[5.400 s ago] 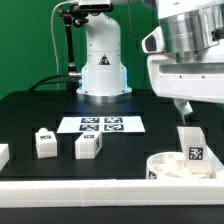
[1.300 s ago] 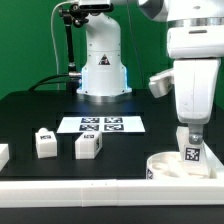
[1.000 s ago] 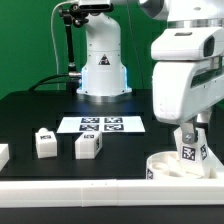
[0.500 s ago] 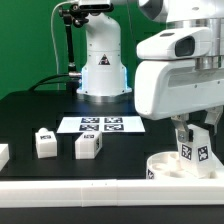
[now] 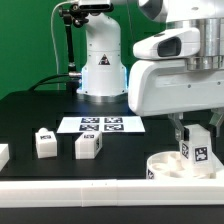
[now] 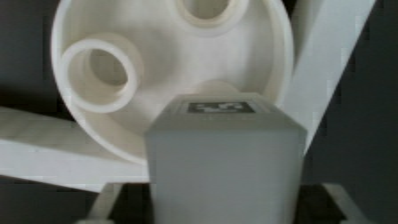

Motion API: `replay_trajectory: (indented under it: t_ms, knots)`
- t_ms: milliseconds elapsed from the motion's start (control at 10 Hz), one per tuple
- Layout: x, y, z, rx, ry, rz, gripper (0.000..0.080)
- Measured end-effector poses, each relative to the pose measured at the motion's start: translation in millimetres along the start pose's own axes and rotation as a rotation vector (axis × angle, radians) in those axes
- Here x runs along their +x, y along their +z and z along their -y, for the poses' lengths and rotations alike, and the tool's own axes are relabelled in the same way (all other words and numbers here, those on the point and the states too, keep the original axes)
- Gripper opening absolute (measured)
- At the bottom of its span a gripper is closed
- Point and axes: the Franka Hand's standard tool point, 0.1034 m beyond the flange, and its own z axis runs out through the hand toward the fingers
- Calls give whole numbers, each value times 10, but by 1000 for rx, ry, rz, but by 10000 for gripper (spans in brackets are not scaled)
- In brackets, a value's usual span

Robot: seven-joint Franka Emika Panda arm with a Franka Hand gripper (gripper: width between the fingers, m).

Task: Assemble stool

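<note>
evidently the gripper (image 5: 196, 134) is clamped on a leg (image 5: 197, 150), jaws flanking the block, holding it near upright over the seat (image 5: 162, 165) at the exterior view's right, likely so its base can meet a socket hole (image 6: 102, 76); contact is unclear. a spare leg (image 5: 44, 142) and second spare leg (image 5: 88, 145) wait by the marker board (image 5: 101, 125), well apart from the seat.

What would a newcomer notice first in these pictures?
The big white arm at the exterior view's right, its claw closed on a tagged leg at the round seat. Two more legs lie loose on the black table at the exterior view's left.
</note>
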Motion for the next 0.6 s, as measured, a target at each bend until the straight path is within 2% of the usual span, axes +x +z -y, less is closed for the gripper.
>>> replay_trajectory:
  t_ms: [400, 600]
  knots:
    - [-8, 10, 24, 24, 373, 1, 340]
    - [-17, 14, 45, 18, 548, 6, 340]
